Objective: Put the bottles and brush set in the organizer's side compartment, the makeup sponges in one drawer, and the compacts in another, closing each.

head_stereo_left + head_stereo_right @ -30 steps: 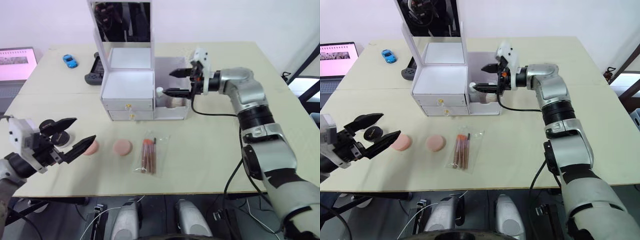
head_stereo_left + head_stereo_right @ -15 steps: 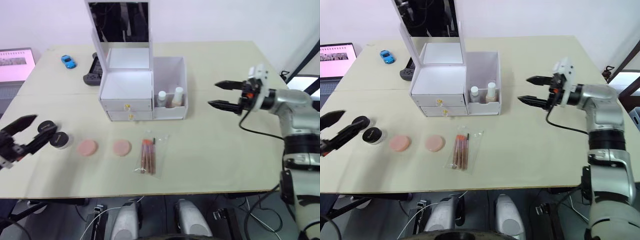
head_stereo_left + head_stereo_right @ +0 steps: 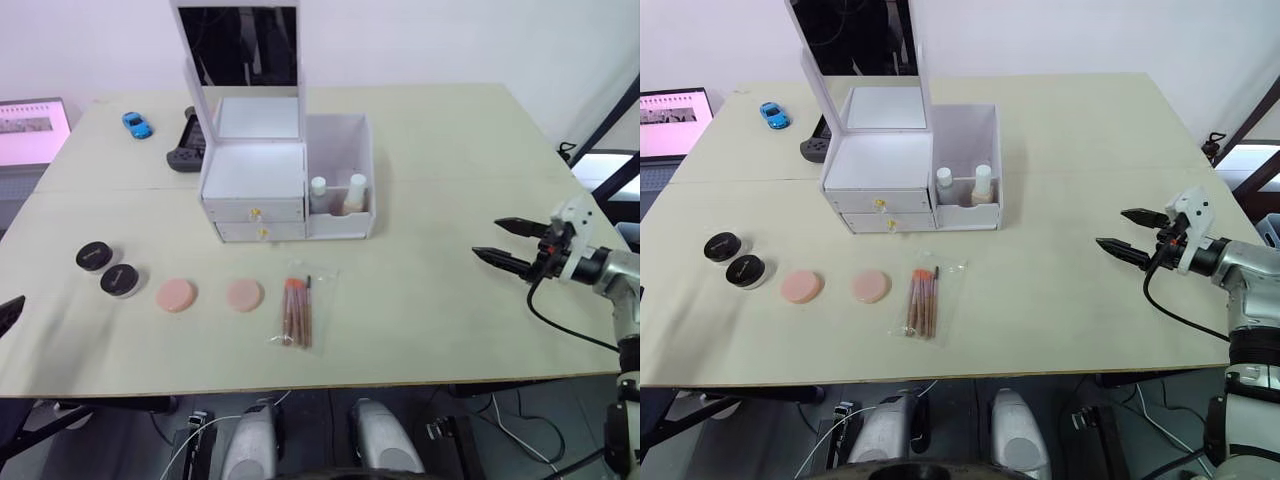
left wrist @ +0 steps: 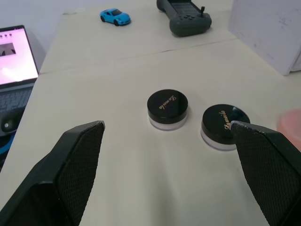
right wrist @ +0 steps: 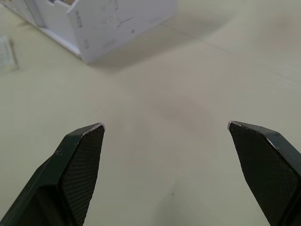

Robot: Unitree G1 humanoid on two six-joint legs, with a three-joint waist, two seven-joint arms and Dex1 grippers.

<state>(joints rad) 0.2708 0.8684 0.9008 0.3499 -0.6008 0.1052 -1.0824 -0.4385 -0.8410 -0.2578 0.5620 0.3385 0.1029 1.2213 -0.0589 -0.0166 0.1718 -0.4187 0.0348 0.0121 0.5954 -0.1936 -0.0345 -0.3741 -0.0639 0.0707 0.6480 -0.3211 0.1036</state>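
Two bottles [image 3: 338, 193] stood in the organizer's [image 3: 255, 190] side compartment, right gripper [image 3: 495, 243] spread empty, left gripper [image 4: 167, 127] splayed near the compacts [image 4: 167, 108].

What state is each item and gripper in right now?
organizer: lid up, both drawers shut.
bottles: two, upright in the side compartment.
brush set: flat on the table, bagged.
makeup sponges: two, on the table.
compacts: two, lids on, on the table.
left gripper: open, empty.
right gripper: open, empty.
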